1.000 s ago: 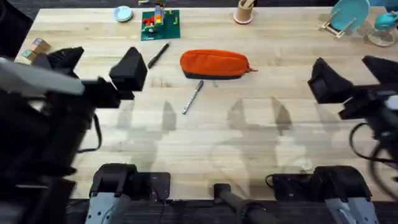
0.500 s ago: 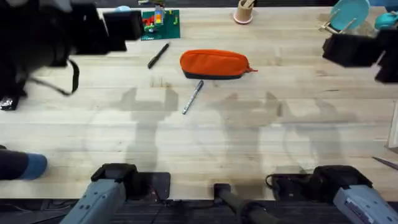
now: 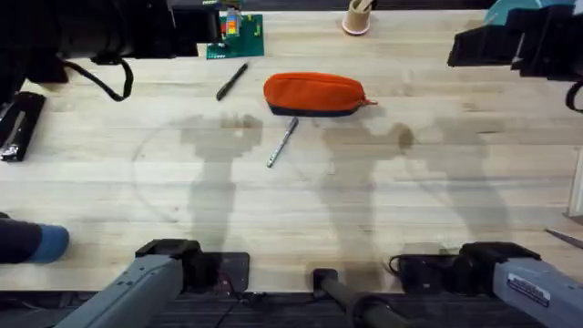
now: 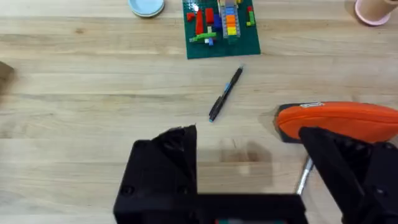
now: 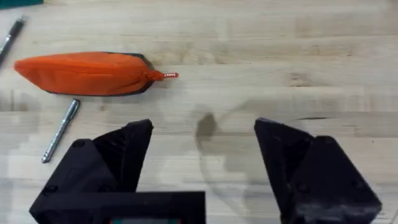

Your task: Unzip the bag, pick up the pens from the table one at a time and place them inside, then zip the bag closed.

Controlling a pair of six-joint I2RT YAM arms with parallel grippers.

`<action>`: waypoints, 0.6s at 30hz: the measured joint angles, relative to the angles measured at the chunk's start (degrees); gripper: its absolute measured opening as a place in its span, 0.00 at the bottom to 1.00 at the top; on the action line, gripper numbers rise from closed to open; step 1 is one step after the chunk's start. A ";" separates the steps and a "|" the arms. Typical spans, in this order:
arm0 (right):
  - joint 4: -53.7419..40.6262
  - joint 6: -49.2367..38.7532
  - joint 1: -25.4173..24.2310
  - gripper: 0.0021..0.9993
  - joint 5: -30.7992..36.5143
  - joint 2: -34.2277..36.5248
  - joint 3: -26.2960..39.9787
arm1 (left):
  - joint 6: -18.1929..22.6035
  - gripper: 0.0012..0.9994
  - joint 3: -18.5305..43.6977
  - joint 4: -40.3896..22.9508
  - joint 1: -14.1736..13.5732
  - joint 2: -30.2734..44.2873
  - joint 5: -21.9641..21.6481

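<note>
The orange bag (image 3: 314,94) lies zipped shut at the far middle of the table (image 3: 301,210), its zipper pull (image 5: 165,75) sticking out on the right end. A black pen (image 3: 231,81) lies to its left and a silver pen (image 3: 282,142) just in front of it. My left gripper (image 4: 249,162) hovers open and high, left of the bag, with the black pen (image 4: 225,94) beyond its fingers. On the bag's right, my right gripper (image 5: 205,155) is open too, well above bare wood, with the bag (image 5: 84,73) and the silver pen (image 5: 60,130) off to one side.
A green plate of toy bricks (image 3: 235,35), a light blue dish (image 4: 147,6) and a pink cup (image 3: 357,18) stand along the far edge. A black object (image 3: 18,123) lies at the left edge. Both arms (image 3: 109,27) (image 3: 519,46) loom dark over the far corners.
Both arms have swung toward the far side, the left to the far left, the right to the far right. Bag and pens have not moved.
</note>
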 joint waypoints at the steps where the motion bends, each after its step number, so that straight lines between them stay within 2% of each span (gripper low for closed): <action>1: -0.05 0.00 0.00 1.00 0.00 0.19 0.00 | 0.45 0.99 0.08 0.04 0.00 -0.06 0.00; 6: -0.09 0.00 0.00 1.00 0.00 0.17 0.13 | 5.45 0.99 1.31 0.74 0.02 -0.06 1.16; 9: -0.09 0.00 0.00 1.00 0.00 0.17 0.13 | 9.40 0.99 1.70 1.49 0.59 -0.04 4.96; 13: -0.09 0.00 0.00 1.00 0.00 0.17 0.13 | 14.79 0.99 1.73 2.26 2.76 0.14 11.38; 16: -0.09 0.00 0.00 1.00 0.00 0.17 0.13 | 19.28 1.00 1.81 3.08 5.95 1.01 17.87; 18: -0.10 0.00 0.00 1.00 0.00 0.17 0.15 | 22.84 1.00 1.92 3.34 8.88 2.53 23.82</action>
